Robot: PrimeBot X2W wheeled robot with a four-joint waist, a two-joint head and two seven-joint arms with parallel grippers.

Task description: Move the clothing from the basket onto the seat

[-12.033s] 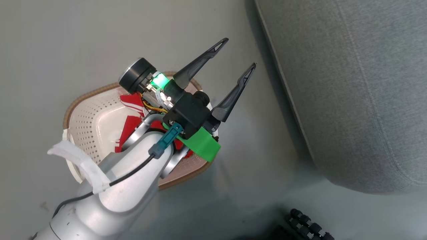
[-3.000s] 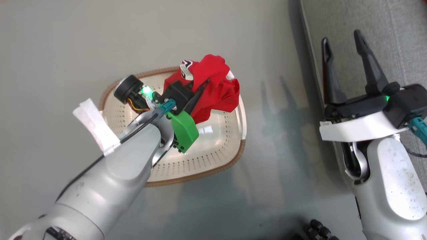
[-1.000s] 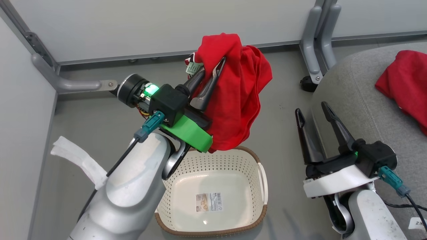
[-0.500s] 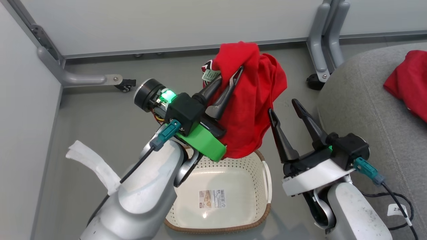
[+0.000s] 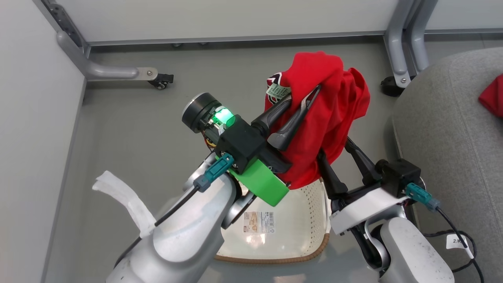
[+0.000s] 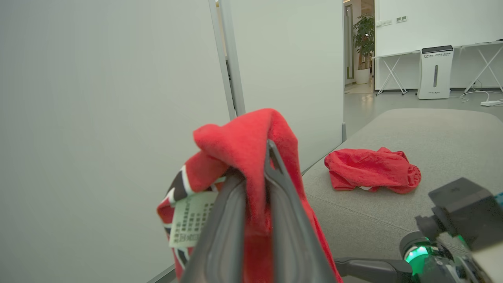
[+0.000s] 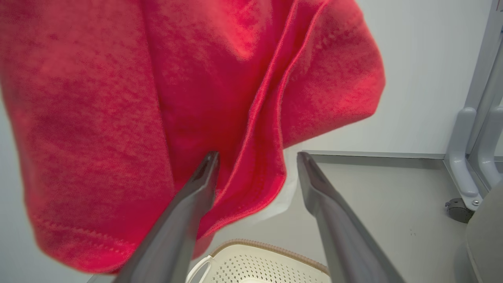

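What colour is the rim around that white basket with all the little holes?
Brown, woven-looking. The basket shows its rim best in the head view.

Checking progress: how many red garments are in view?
2. The held garment hangs from the shut left tool above the basket; the second garment lies on the seat. Basket partly hidden.

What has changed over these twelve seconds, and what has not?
The left gripper, earlier open over the cream perforated plastic basket, closed on a bright red fabric garment and lifted it out, leaving no clothing visible in the basket. In the last second the open right gripper moved in to the garment's hanging hem. Unchanged: the second red garment on the grey upholstered seat.
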